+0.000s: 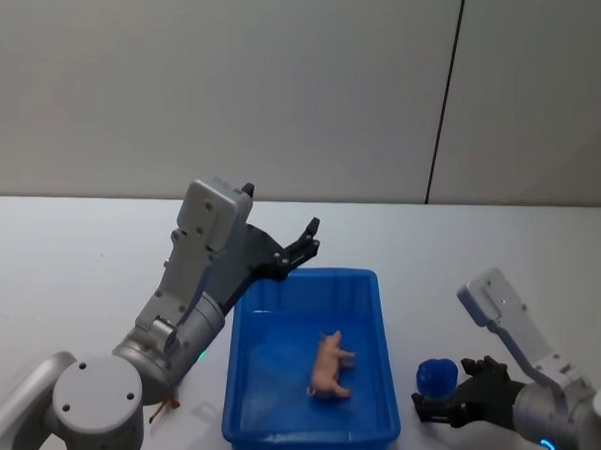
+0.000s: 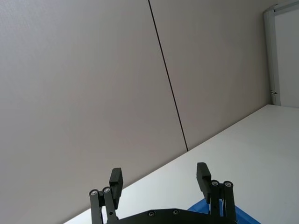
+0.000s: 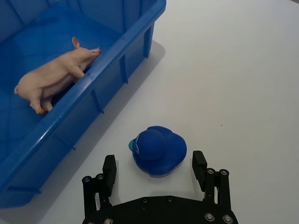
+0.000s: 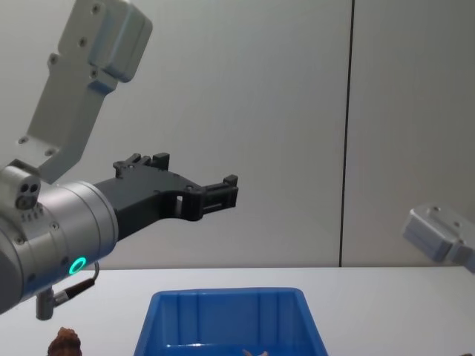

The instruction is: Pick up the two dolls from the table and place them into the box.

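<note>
While the pink doll (image 1: pixel 330 366) lies along the box (image 1: pixel 309 276), snout away, left gripper (image 2: pixel 160 175) and right gripper (image 3: pixel 154 161) fingers gape.

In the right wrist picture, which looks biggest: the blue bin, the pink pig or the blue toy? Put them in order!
1. blue bin, the biggest.
2. pink pig, inside it.
3. blue toy, looking slightly smaller than the pig, though it sits nearer the camera, so these two are unsure.
</note>
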`<state>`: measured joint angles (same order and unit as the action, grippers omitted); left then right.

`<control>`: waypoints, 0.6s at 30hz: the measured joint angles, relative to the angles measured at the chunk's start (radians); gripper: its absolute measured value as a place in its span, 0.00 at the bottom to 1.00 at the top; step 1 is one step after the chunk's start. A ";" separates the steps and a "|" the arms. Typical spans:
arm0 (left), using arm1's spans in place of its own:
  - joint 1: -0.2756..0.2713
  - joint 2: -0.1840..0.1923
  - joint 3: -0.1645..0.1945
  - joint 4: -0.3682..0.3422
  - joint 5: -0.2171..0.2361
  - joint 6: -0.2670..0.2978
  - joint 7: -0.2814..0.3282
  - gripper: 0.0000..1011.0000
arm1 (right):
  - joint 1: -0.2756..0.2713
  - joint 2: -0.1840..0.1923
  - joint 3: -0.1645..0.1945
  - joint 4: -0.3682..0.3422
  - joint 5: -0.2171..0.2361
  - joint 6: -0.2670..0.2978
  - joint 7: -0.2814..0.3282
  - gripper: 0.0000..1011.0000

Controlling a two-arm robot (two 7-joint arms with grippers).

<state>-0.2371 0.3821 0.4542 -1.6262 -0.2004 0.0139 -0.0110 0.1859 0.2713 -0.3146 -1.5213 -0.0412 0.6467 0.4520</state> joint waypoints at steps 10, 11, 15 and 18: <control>0.000 0.000 0.000 0.000 0.000 0.000 0.000 0.99 | 0.022 -0.013 -0.009 0.032 -0.014 0.006 0.025 0.99; 0.000 0.000 0.000 0.000 0.000 0.000 0.000 0.99 | 0.026 -0.015 -0.011 0.038 -0.015 0.004 0.028 0.99; 0.000 0.000 0.000 0.000 0.000 0.000 0.000 0.99 | 0.034 -0.022 -0.016 0.051 -0.018 -0.003 0.036 0.99; 0.000 0.000 0.000 0.000 0.000 0.000 0.000 0.99 | 0.039 -0.026 -0.019 0.059 -0.020 -0.007 0.041 0.98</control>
<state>-0.2371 0.3821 0.4542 -1.6262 -0.2004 0.0138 -0.0110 0.2253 0.2456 -0.3332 -1.4619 -0.0615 0.6392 0.4934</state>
